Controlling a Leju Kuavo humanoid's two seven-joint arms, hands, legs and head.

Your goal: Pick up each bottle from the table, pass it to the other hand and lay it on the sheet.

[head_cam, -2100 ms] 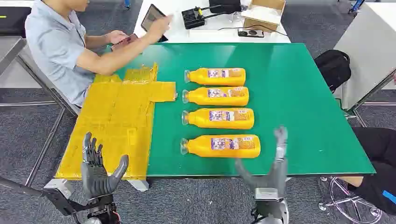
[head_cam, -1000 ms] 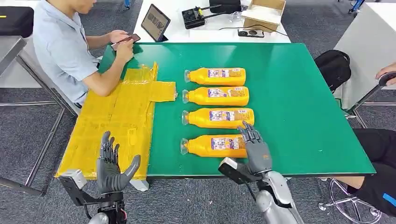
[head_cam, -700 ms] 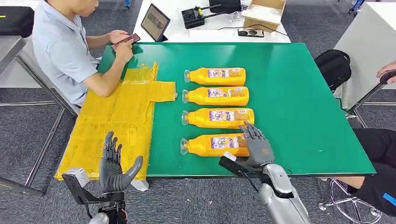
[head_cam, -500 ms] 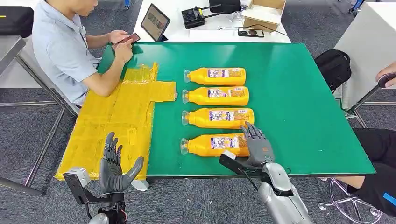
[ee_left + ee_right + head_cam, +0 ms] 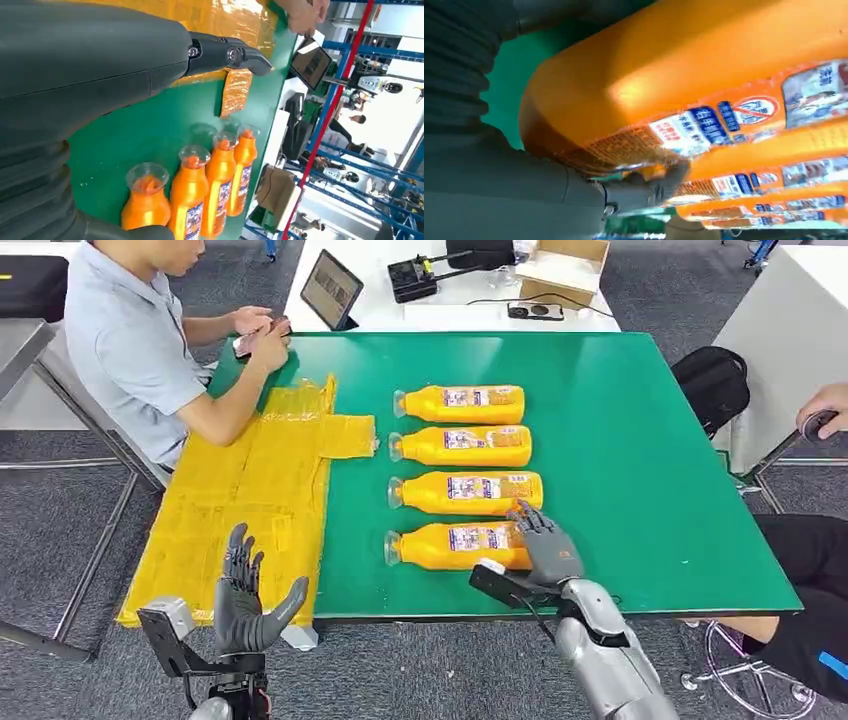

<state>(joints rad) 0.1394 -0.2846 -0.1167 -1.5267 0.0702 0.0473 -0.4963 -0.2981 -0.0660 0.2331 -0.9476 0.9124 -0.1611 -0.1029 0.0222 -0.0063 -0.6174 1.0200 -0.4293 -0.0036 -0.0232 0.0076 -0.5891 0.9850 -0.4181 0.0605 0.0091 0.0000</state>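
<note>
Four orange bottles lie side by side on the green table (image 5: 640,460), caps toward the yellow sheet (image 5: 250,490). My right hand (image 5: 548,552) wraps the base end of the nearest bottle (image 5: 455,545), which still lies on the table. In the right wrist view that bottle (image 5: 704,65) sits against the palm with the thumb (image 5: 644,190) under it. The other three bottles (image 5: 470,492) (image 5: 465,445) (image 5: 462,403) lie beyond it. My left hand (image 5: 245,600) is raised and open just off the table's front edge, by the sheet's near corner. The left wrist view looks along the bottle row (image 5: 190,195).
A person (image 5: 130,340) sits at the far left corner, arms over the sheet's far end, holding a phone. A tablet (image 5: 330,288), a cardboard box (image 5: 565,265) and cables lie on the white table behind. Another person's hand (image 5: 825,410) is at the right edge, a black bag (image 5: 712,385) beside the table.
My right hand came down and settled on the nearest bottle's base end, fingers closing round it. My left hand dropped slightly and shifted right, staying open.
</note>
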